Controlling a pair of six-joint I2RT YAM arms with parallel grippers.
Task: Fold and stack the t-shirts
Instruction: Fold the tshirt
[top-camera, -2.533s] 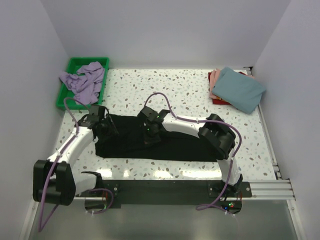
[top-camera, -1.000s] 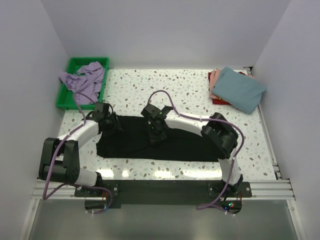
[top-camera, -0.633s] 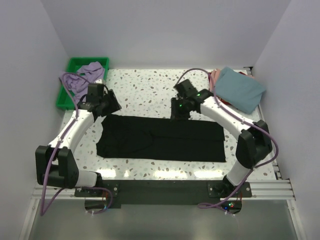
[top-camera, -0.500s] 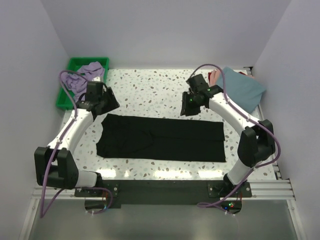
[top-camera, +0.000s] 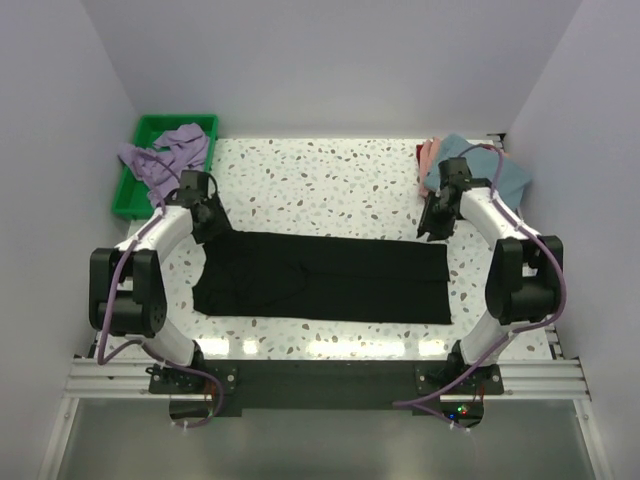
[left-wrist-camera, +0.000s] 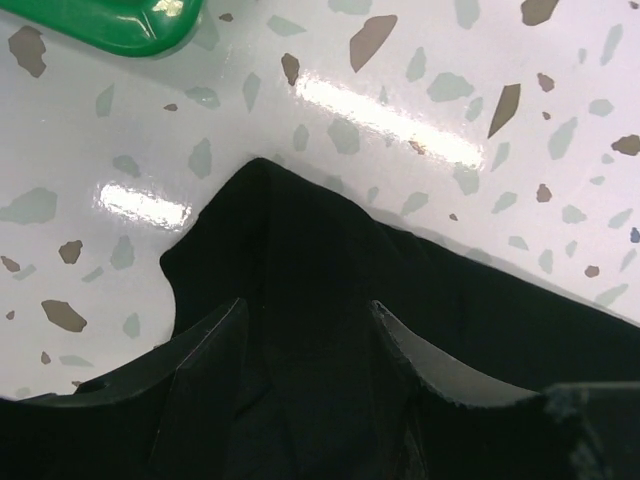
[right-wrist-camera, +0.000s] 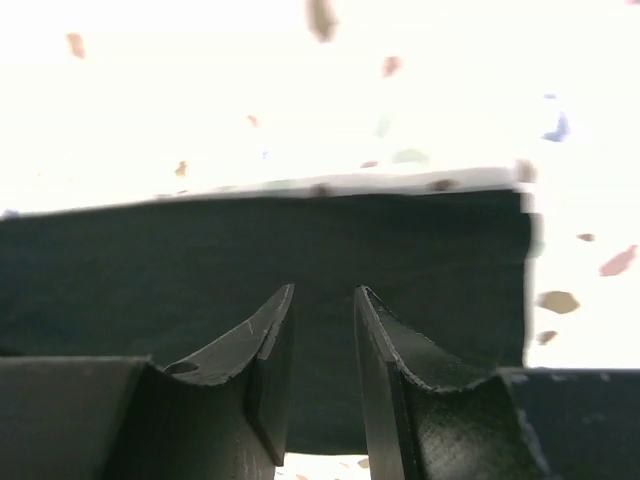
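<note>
I had the left gripper (left-wrist-camera: 305, 310) half open and the right gripper (right-wrist-camera: 323, 290) narrowly open over the black t-shirt's (top-camera: 320, 278) far corners, apparently to pinch that edge for folding.

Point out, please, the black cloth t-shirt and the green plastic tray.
Black cloth t-shirt (top-camera: 320, 280): top external view, middle of the cloth.
Green plastic tray (top-camera: 160, 120): top external view, far rim.
</note>
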